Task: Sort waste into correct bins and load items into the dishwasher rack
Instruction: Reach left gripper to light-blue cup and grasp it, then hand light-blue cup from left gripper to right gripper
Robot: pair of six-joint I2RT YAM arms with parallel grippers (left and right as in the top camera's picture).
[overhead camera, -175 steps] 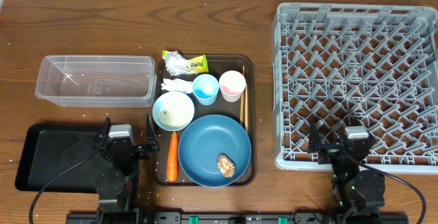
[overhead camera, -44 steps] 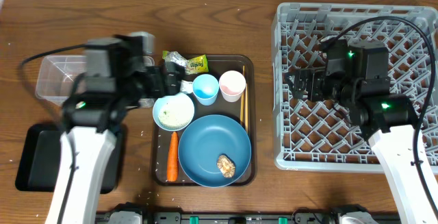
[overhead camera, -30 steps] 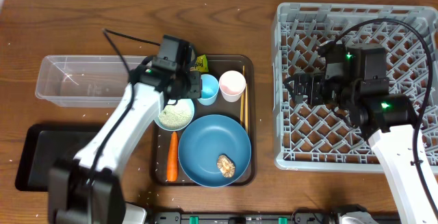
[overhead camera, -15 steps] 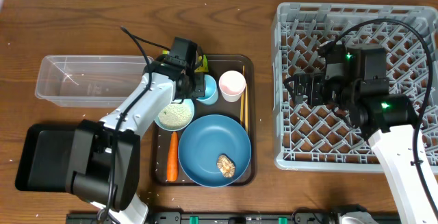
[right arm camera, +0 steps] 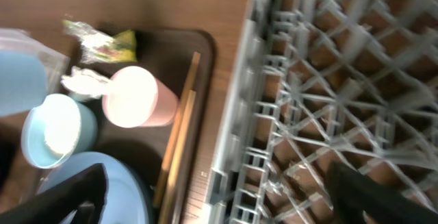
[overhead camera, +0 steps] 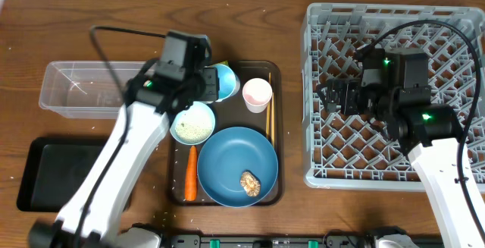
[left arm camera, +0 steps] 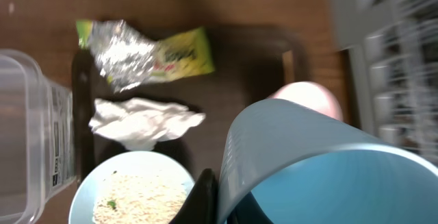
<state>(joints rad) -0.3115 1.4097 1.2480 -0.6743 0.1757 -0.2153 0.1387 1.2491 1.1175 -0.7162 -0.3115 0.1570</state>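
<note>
My left gripper (overhead camera: 214,86) (left arm camera: 220,198) is shut on the wall of the small light-blue cup (overhead camera: 225,80) (left arm camera: 315,166), which hangs tilted above the back of the brown serving tray. Below it lie the silver and yellow-green wrapper (left arm camera: 145,51), the white napkin (left arm camera: 144,121) and the white bowl (overhead camera: 192,123) (left arm camera: 130,191) with rice. The pinkish cup (overhead camera: 257,93), chopsticks (overhead camera: 269,105), blue plate (overhead camera: 237,163), brown lump (overhead camera: 251,181) and carrot (overhead camera: 191,174) stay on the tray. My right gripper (overhead camera: 333,96) (right arm camera: 219,203) hovers open over the left side of the dishwasher rack (overhead camera: 394,43) (right arm camera: 328,80).
The clear tub (overhead camera: 91,89) stands left of the serving tray (overhead camera: 277,130). The black tray (overhead camera: 45,174) sits at the front left, partly under my left arm. In the overhead view that arm hides the wrapper and napkin.
My left gripper has closed on the light-blue cup and lifted it off the tray, tilting it. The right arm has hardly moved.
</note>
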